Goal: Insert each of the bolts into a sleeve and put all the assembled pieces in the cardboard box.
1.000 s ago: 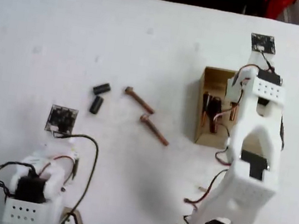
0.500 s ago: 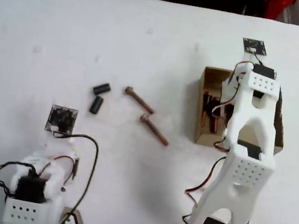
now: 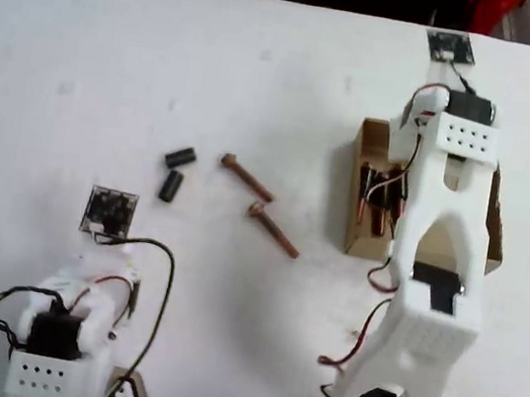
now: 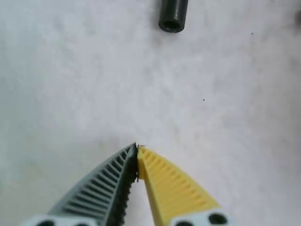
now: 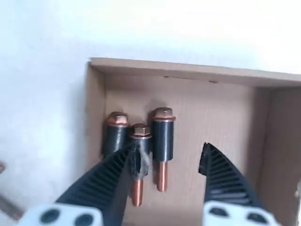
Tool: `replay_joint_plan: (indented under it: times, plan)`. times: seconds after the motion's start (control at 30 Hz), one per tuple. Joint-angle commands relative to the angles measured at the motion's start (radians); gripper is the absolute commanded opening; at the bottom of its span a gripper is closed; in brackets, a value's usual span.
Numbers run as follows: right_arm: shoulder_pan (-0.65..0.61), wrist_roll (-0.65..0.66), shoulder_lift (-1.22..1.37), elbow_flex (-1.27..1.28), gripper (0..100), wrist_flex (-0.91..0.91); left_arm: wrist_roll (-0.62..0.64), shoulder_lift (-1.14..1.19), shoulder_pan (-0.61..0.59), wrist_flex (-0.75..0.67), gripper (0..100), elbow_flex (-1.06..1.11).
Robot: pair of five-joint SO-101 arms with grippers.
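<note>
— How many are in the cardboard box (image 5: 96, 94)?

— Three assembled pieces (image 5: 163, 136), going by the right wrist view. Each is a copper bolt through a black sleeve. They lie side by side against one wall of the box, heads pointing away from the gripper.

— And loose on the table (image 3: 264, 69)?

— Two bare bolts (image 3: 246, 178), both lying at a slant, one just beside the other, between the box and the loose sleeves. Then two black sleeves (image 3: 180, 158), near each other but not touching, on the far side of the bolts from the box.

— What are the grippers doing?

— The right gripper (image 5: 169, 149) hangs over the box with its jaws spread wide and nothing between them. One of its fingers crosses in front of the middle piece. The left gripper (image 4: 137, 150) is closed tight, grey and yellow fingers meeting at the tips, gripping nothing. It sits low over bare table, with one of the sleeves (image 4: 173, 16) lying ahead of it, open end facing it.

— Anything in the way?

— From above, the right arm (image 3: 439, 235) stretches across the box and hides most of its inside, and its wires (image 3: 386, 192) dangle over the pieces. The left arm (image 3: 55, 337) sits folded at the near left corner, well apart from the parts, with a black cable (image 3: 167, 284) looping beside it.
</note>
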Motion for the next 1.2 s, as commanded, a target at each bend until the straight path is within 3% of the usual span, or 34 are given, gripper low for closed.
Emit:
replay_joint_plan:
  times: [0.0, 0.23, 0.4, 0.67, 0.9, 1.17]
  plan:
    - [-0.054, 0.005, -0.179, -0.038, 18.3, 0.104, -0.009, -0.010, -0.007, -0.017, 2, -0.002]
    - [-0.145, 0.005, -0.295, -0.037, 17.2, 0.237, -0.009, -0.010, -0.007, -0.017, 2, -0.002]
    - [-0.220, 0.005, -0.383, -0.040, 1.5, 0.286, -0.009, -0.010, -0.007, -0.017, 2, -0.002]
    - [-0.315, 0.005, -0.552, -0.032, 5.6, 0.371, -0.009, -0.010, -0.007, -0.017, 2, -0.002]
    - [-0.311, -0.112, -0.719, -0.031, 5.6, 0.371, -0.009, -0.010, -0.007, -0.017, 2, -0.002]
    - [-0.318, -0.123, -0.858, 0.121, 5.5, 0.369, -0.009, -0.010, -0.007, -0.017, 2, -0.002]
